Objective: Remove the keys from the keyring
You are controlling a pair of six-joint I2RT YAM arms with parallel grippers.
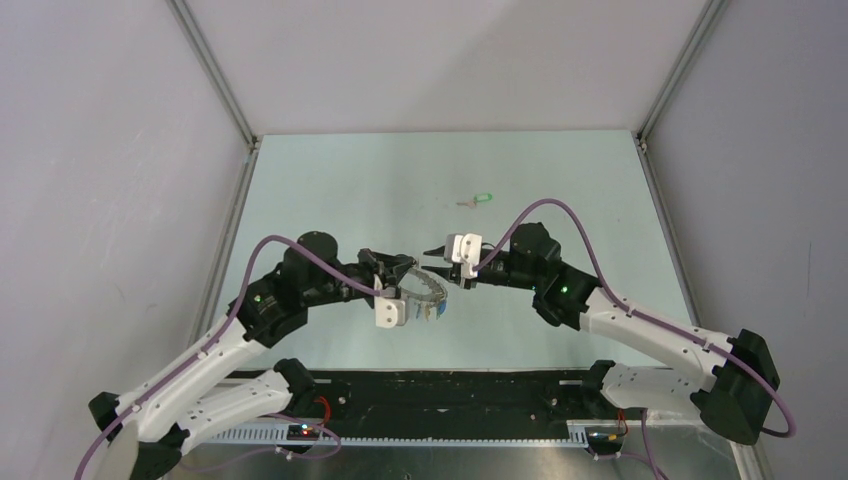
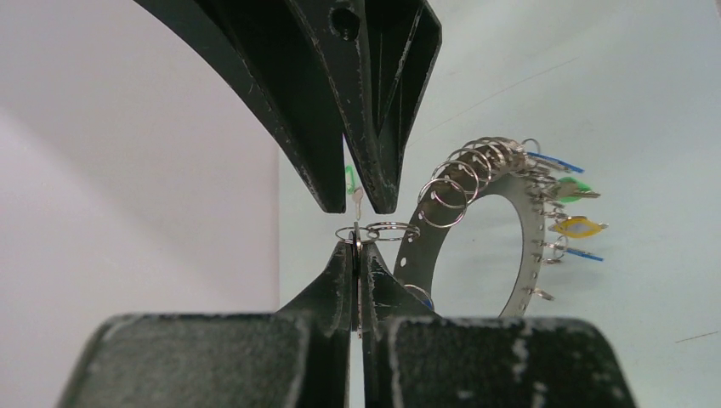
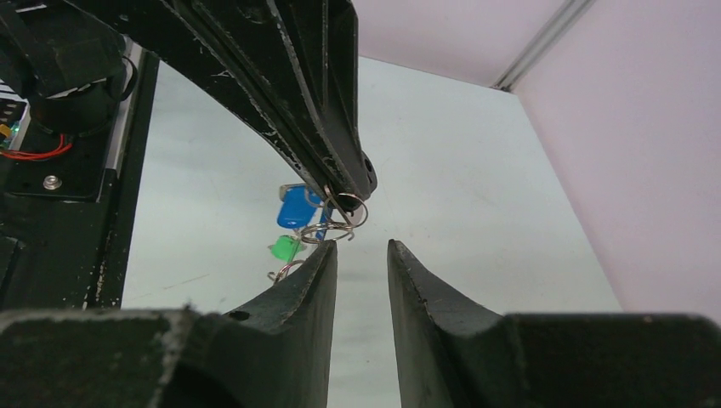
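Pale green worktop [image 1: 400,180] between grey walls. Held above it, the keyring [image 2: 523,238] is a flat, perforated silver band strung with many small split rings, its keys [image 2: 576,226] showing blue, green and yellow heads. The left gripper [image 2: 357,255] has its jaws clamped on one small split ring [image 2: 387,230]. The right gripper [image 3: 361,255] faces it, jaws slightly apart. One green key [image 1: 482,199] lies apart, farther back.

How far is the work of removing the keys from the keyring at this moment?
Done: one green key lies loose on the table, apart from both arms. In hand: the left hand is shut on the keyring, and the right hand is open close in front of it, gripping nothing yet. Left: keys with blue, green and yellow heads hang on the keyring.
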